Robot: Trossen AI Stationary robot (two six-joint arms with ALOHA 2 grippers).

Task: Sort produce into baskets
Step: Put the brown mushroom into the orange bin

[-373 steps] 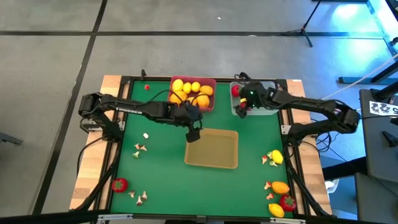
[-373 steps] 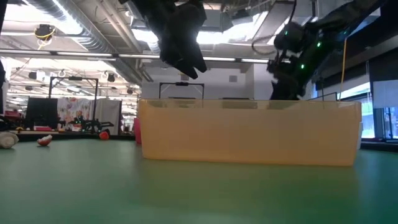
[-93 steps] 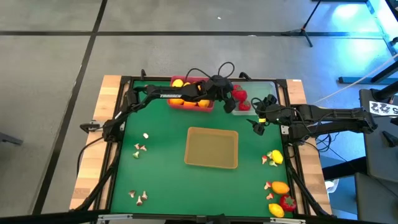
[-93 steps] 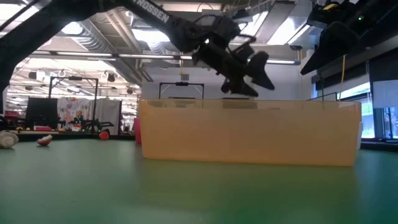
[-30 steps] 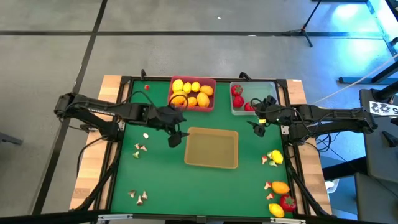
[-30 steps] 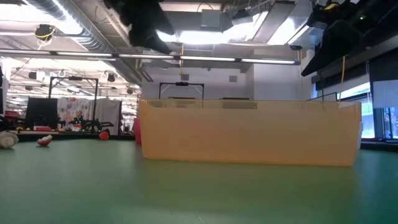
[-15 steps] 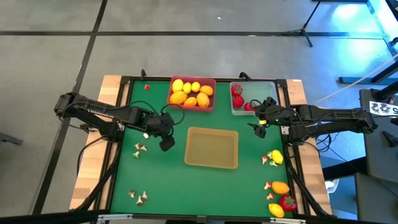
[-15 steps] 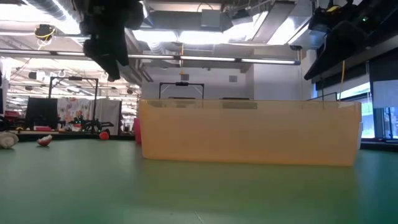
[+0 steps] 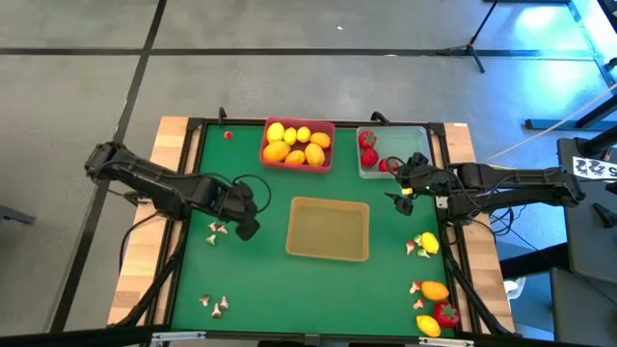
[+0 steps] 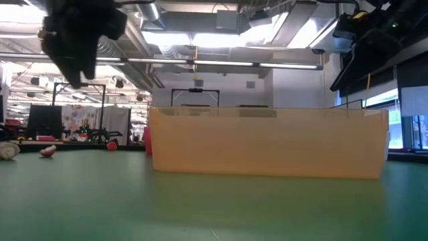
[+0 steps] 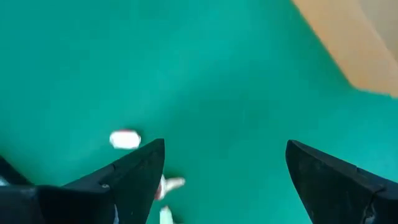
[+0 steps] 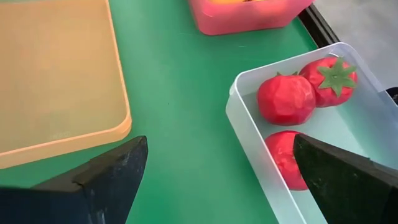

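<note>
The mushroom pieces (image 9: 218, 229) lie on the green mat (image 9: 251, 280) just beside the left gripper (image 9: 246, 227), whose fingers stand apart and empty. More mushrooms (image 9: 213, 305) sit near the front-left corner. The tan basket (image 9: 329, 231) is empty, the pink basket (image 9: 298, 146) holds yellow fruit, and the clear basket (image 9: 386, 154) holds 3 red fruits. The right gripper (image 9: 403, 195) hovers open beside the clear basket. Your risk: these pieces are tiny, so a slightly offset descent may close on mat or scatter them.
</note>
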